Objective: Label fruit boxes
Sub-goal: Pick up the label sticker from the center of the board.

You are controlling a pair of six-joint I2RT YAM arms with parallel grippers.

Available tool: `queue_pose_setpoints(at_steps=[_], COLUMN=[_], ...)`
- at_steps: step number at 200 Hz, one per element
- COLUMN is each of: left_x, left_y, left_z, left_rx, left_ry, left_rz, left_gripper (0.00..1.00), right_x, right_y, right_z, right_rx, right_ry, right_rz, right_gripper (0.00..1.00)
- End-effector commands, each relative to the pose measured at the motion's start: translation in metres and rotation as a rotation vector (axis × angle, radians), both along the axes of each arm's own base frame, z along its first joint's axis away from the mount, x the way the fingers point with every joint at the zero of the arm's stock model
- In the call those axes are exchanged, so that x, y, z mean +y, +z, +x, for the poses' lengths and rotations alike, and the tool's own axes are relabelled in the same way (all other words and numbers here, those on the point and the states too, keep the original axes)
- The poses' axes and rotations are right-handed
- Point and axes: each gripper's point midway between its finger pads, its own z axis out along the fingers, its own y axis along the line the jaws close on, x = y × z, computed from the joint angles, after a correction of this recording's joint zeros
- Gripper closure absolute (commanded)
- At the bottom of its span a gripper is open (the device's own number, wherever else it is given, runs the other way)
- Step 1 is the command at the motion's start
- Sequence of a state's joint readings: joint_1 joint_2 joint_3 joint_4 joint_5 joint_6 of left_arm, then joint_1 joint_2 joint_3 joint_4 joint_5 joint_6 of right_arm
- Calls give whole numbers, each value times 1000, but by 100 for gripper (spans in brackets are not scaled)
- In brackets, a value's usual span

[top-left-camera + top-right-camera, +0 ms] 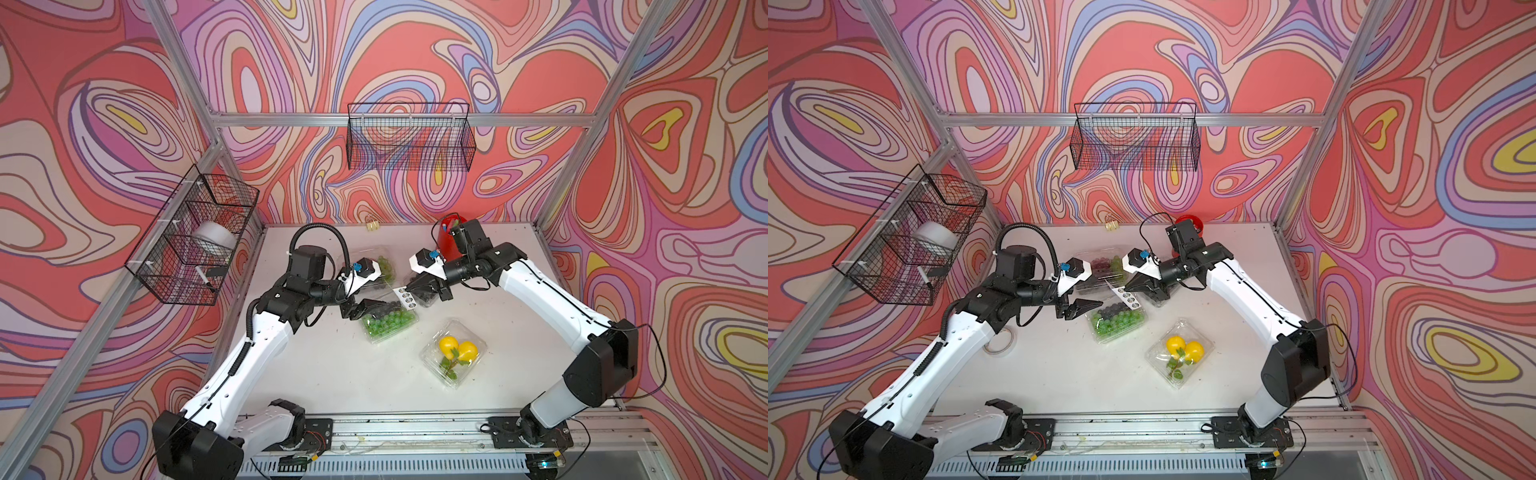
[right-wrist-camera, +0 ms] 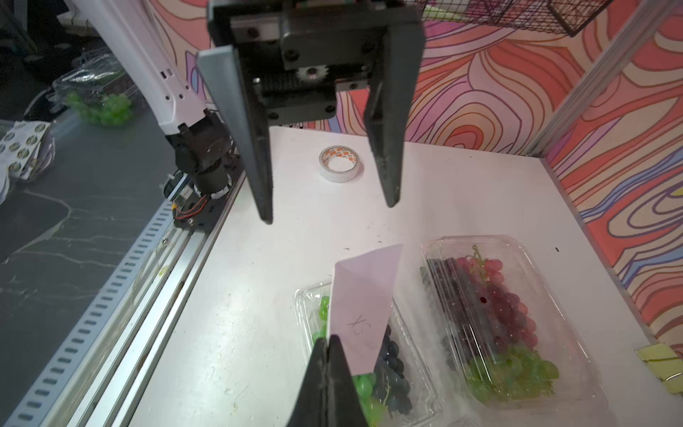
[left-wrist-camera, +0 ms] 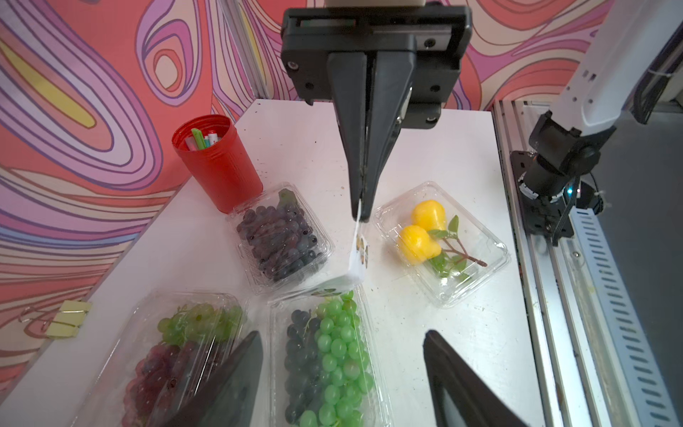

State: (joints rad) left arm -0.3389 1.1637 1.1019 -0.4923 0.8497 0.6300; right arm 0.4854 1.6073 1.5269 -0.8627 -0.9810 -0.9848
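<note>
Only in the left wrist view is the small clear plastic clamshell box of dark purple grapes (image 3: 315, 231) seen whole, set on the white tabletop (image 3: 314, 148) just beside the ribbed red plastic pen cup (image 3: 221, 177), in which green and white pens are stood. In both top views that box is largely covered by the right hand (image 1: 409, 289). The right hand is closed on one end of the white paper sheet of round stickers (image 1: 405, 297). The printed face of the sheet is shown in the top views, while its plain back, marked with faint handwriting, is shown only in the right wrist view. The sheet slopes down over the clear clamshell box of green and dark grapes (image 3: 292, 301), and its curled lower end hangs in the air above that lid. The left hand (image 1: 1084, 309) is held open and empty, its two dark tapered fingers spread over one end of the same box. A roll of white tape (image 2: 340, 164) is shown plainly in the right wrist view and only in part in a top view. The long clear clamshell box of red and green grapes (image 2: 554, 292) lies towards the back wall. The clear clamshell box of two smooth yellow lemons with a leafy sprig (image 1: 430, 354) is set apart, nearer the rail. Yellow binder clips (image 3: 70, 318) lie at the back edge. A white roll (image 1: 216, 237) is held in the black wire basket (image 1: 178, 266) on the side wall.
</note>
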Motion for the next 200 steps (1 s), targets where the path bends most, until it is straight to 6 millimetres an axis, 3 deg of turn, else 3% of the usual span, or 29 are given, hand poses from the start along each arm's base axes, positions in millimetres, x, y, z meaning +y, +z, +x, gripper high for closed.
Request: queue_pose_setpoints(at_steps=[1,29,71,139,200], left_x=[-9,-23,-39,-41,-41], left_y=[2,-1,-10,-9,-10], left_z=[-16,-23,-32,-28,-22], left_rx=[-59,-51,-41,-46,-47], left_ry=[-148,-215,-284,-263,-237], left_rz=[12,19,33,25,35], left_gripper=[31,35,54,82,83], right_x=[-12,-8,-2,-1,-1], right_y=[-15,-5,3,4,7], right_z=[-22,-24,-22,-23,-27], right_rx=[30,32,41,67,83], right_ry=[77,93,107,116,127], right_rz=[-88,-31,19,30,48], right_gripper=[100,100,100,100,100])
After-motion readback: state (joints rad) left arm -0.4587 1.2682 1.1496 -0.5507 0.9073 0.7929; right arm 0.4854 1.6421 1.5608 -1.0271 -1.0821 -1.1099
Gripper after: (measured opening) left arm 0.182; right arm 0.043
